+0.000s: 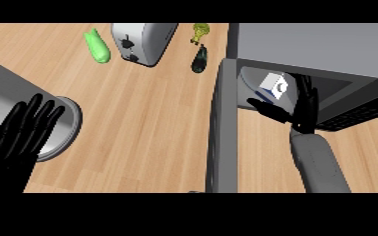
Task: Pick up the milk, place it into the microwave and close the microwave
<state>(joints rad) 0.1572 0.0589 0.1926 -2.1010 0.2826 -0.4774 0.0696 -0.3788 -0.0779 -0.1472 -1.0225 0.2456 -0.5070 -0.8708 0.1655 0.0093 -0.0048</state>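
Right hand (299, 111) is reaching into the open microwave (310, 45), fingers nearly straight beside the milk (275, 86), seemingly releasing it there; left hand (26, 130) is resting open

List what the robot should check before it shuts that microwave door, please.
1. The milk sits inside the microwave: ok.
2. The milk stands steady: cannot tell.
3. The right hand is out of the microwave: not ok, it is beside the milk.
4. The door has a free closing path: not ok, the right forearm likely crosses it.
5. The left hand is out of the way: ok, open at the left edge.
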